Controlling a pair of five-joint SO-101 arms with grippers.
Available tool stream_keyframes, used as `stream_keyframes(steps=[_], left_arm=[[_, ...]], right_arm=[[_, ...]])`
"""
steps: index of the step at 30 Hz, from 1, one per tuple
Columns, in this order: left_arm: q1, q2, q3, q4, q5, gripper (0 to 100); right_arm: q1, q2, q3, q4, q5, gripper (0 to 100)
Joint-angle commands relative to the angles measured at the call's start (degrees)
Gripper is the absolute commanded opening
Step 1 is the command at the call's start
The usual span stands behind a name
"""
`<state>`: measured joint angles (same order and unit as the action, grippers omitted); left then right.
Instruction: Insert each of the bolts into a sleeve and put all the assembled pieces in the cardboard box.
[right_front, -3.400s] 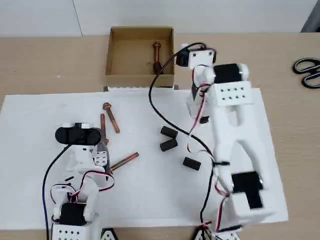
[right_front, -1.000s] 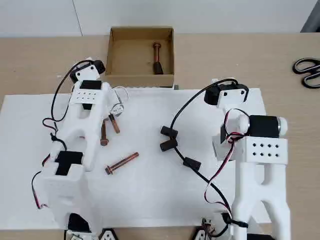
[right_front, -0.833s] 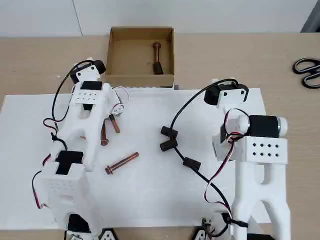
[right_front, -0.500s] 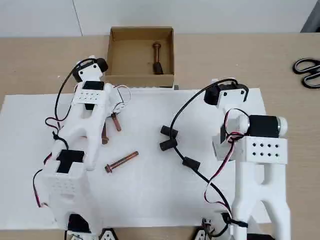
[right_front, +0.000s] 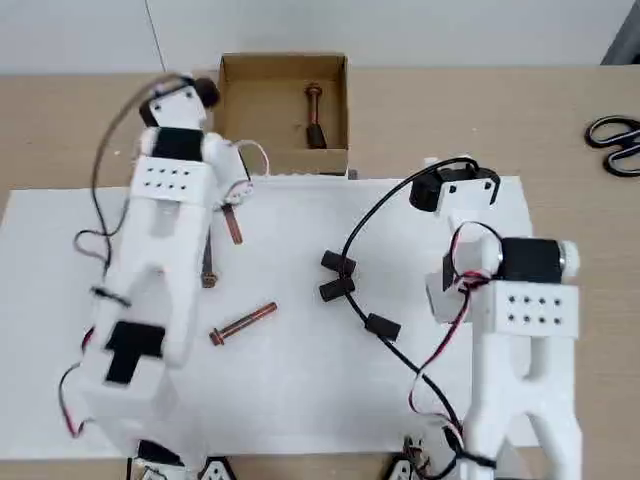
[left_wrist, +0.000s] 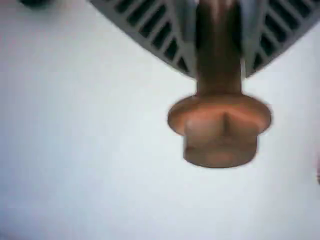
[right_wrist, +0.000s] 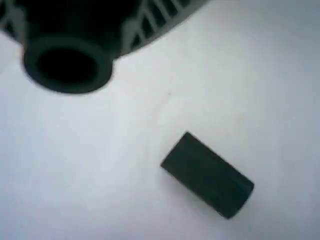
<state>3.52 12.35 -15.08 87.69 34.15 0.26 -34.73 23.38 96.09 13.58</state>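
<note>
Copper is showing between the ribbed jaws of the left gripper (left_wrist: 220, 60), which is clamping the held bolt (left_wrist: 220, 130) by its shank, the head sticking out past the jaws over the white paper (right_front: 300, 400). Half a second ago that arm was reaching less far. Now it is stretching farther forward, its wrist sitting just beside the left wall of the cardboard box (right_front: 265, 115). The right arm is keeping almost its earlier place near the paper's right edge, with the right gripper (right_wrist: 70, 35) pinching a black sleeve (right_wrist: 67, 62) seen end-on. Three loose sleeves (right_front: 336, 290) are lying on open paper between the arms. Two spare bolts (right_front: 243, 323) are lying by the left arm, and one assembled piece (right_front: 314, 115) is resting inside the box.
</note>
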Motion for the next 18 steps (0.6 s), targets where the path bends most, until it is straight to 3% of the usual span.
stream_keyframes(steps=[1, 8, 18], left_arm=[[0.35, -11.08, -3.03, 3.69, -3.87, 0], [0.35, -23.03, -2.86, 9.76, -7.74, 0], [0.35, -40.26, 7.6, 7.38, -13.54, 0]], right_arm=[[0.13, -9.1, -0.44, 0.13, 0.44, 0.2], [0.13, -23.52, 2.46, -1.01, 0.26, 0.2], [0.13, -33.89, 10.9, -4.79, -0.18, 0.2]])
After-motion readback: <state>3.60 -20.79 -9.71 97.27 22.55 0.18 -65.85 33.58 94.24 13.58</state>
